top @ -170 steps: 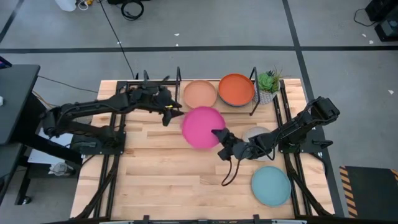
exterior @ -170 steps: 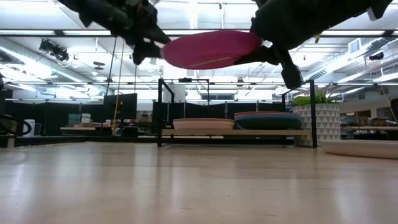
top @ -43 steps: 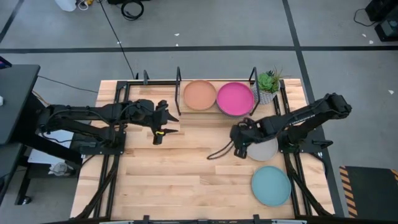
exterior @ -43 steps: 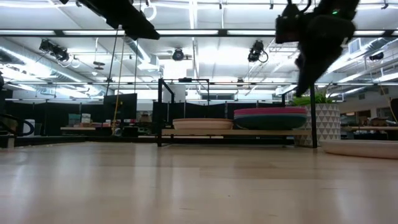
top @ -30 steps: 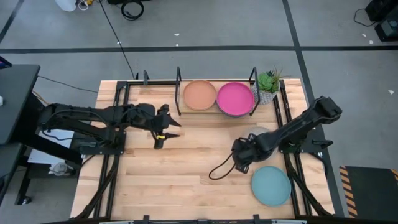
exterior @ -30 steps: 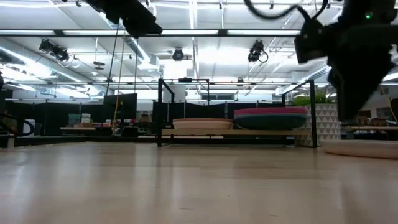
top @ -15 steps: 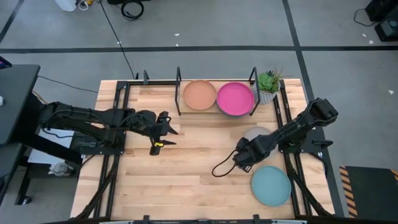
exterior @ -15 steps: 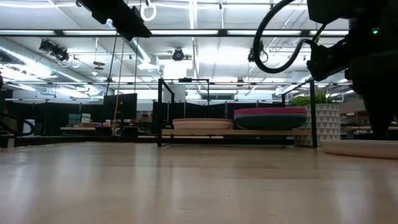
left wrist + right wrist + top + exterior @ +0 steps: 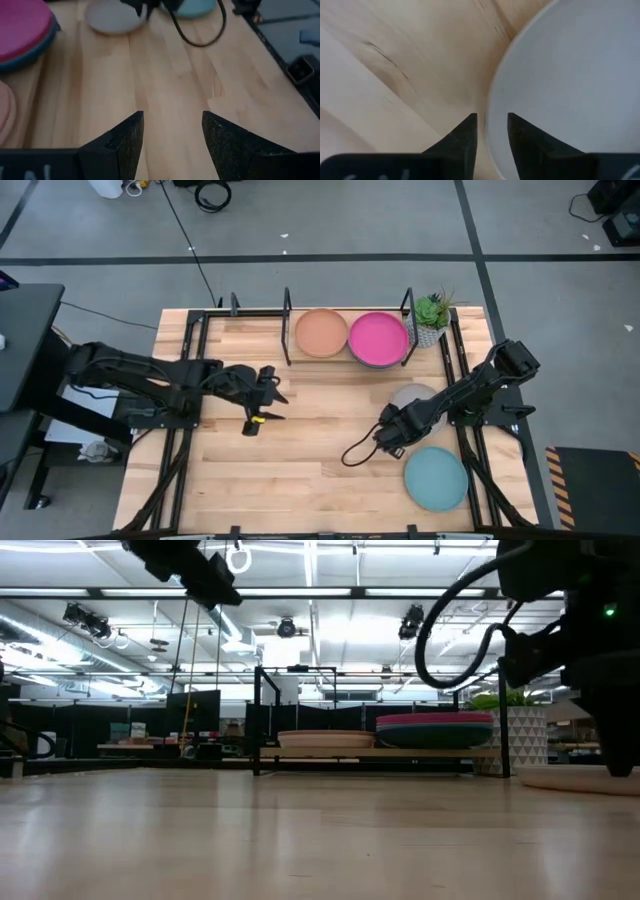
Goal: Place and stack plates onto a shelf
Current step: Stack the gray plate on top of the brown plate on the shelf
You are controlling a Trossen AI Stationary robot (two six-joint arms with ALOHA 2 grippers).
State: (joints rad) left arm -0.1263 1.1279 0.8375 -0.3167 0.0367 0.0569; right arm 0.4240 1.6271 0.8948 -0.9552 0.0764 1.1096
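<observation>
Likely stiff and slick, the grey plate (image 9: 570, 90) wanted a rim pinch; the right claw (image 9: 491, 131) straddled its edge, open.

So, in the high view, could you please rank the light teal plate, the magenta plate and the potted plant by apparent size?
1. Light teal plate and magenta plate: too alike to rank.
2. Potted plant: clearly smallest.

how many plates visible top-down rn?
4 tops: tan plate and magenta plate on the shelf; grey plate and light teal plate on the table. Magenta caps a stack, more hidden underneath.
</observation>
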